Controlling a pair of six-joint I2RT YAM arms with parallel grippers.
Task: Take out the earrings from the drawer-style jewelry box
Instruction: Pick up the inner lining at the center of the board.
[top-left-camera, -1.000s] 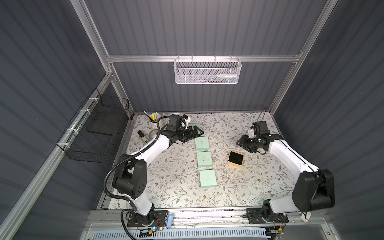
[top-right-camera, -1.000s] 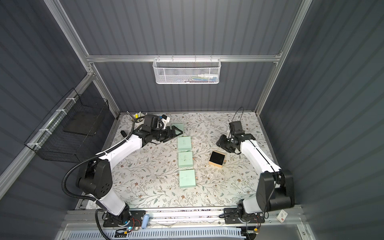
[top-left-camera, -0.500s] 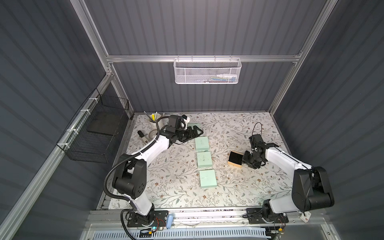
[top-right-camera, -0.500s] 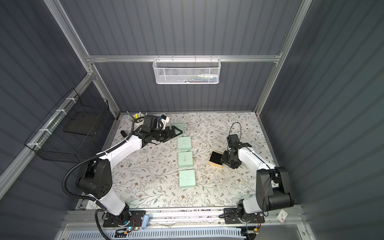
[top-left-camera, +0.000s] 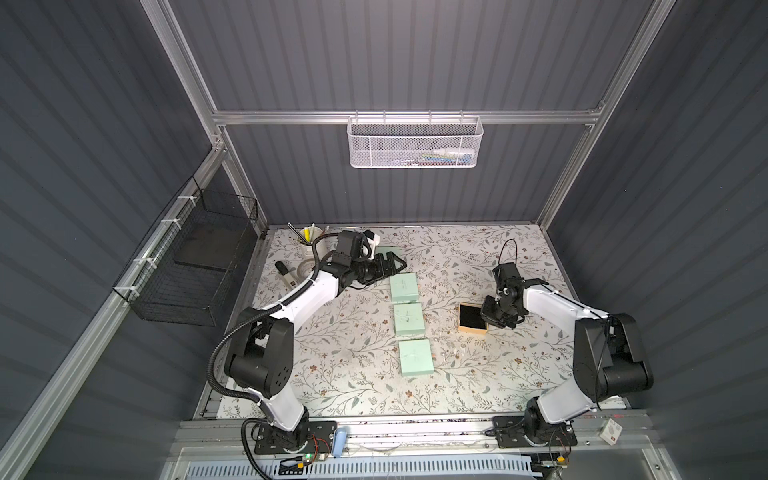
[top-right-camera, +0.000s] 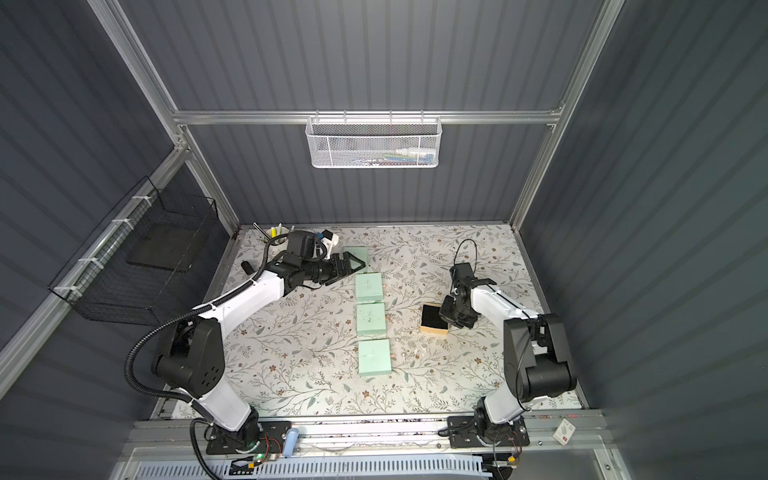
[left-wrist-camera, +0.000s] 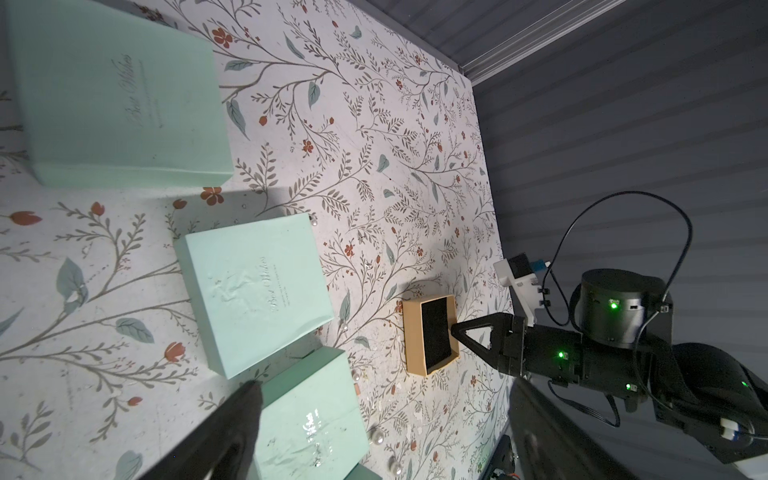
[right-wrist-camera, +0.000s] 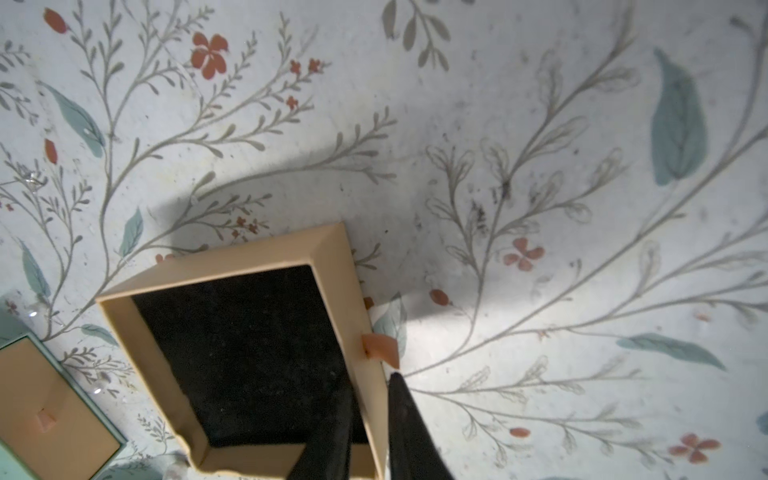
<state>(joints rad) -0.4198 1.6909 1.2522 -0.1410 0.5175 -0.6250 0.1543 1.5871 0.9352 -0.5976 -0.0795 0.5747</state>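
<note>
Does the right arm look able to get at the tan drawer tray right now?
Very likely yes: the right claw sits astride one wall of the tan drawer tray, closed on it, and nothing stands in between.

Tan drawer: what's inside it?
Inside the tan drawer only a bare black pad shows. The right claw pinches one wall, and its inner finger covers part of the pad.

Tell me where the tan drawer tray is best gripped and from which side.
Grip the tan drawer tray by its thin wall beside the pull tab, from above: one jaw inside over the black lining, one outside. It lies flat, open side up, so the walls look the only pinchable edges. The right gripper straddles that wall.
</note>
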